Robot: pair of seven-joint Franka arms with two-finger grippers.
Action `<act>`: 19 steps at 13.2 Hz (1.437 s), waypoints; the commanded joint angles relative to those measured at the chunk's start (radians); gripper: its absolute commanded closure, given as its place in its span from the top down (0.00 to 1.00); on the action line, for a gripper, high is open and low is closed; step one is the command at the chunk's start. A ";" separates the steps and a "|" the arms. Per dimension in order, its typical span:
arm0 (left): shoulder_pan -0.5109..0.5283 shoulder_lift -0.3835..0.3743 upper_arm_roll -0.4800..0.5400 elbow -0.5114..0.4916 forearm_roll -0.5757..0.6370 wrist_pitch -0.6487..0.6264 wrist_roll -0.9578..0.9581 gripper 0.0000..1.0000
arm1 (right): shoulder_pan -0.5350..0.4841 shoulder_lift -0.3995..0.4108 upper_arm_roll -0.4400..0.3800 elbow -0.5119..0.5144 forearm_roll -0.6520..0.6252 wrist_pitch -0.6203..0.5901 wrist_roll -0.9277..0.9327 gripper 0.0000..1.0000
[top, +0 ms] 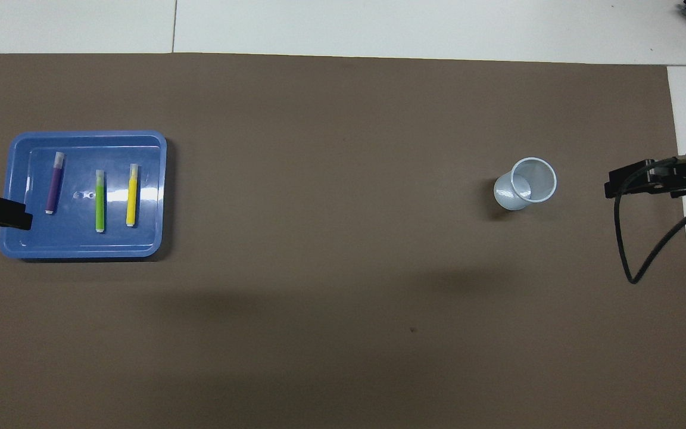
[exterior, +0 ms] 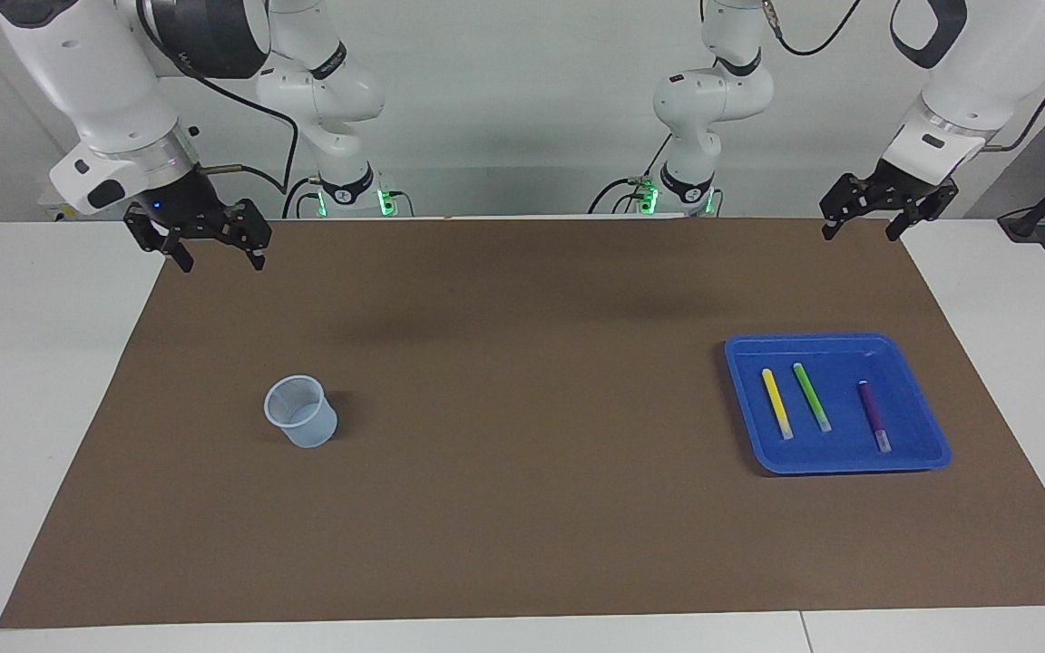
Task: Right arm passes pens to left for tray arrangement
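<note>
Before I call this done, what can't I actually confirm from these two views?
- Left gripper: overhead view's edge cuts it off.
- Right gripper: the arm behind it is cut off overhead.
- Pens in the tray: cap ends too small to tell.

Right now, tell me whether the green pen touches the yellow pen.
Apart. The overhead view shows bare tray floor between the green pen and yellow pen.

Translucent cup on brown mat
</note>
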 commanded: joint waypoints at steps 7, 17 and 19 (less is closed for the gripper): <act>-0.016 -0.029 -0.003 0.001 0.019 -0.027 -0.012 1.00 | -0.002 -0.020 0.003 -0.024 0.015 0.017 0.001 1.00; -0.012 -0.029 -0.003 -0.001 0.019 -0.027 -0.012 1.00 | -0.002 -0.020 0.003 -0.024 0.015 0.016 -0.001 1.00; -0.010 -0.029 -0.003 -0.001 0.019 -0.027 -0.012 1.00 | -0.002 -0.019 0.004 -0.020 0.015 0.013 -0.007 1.00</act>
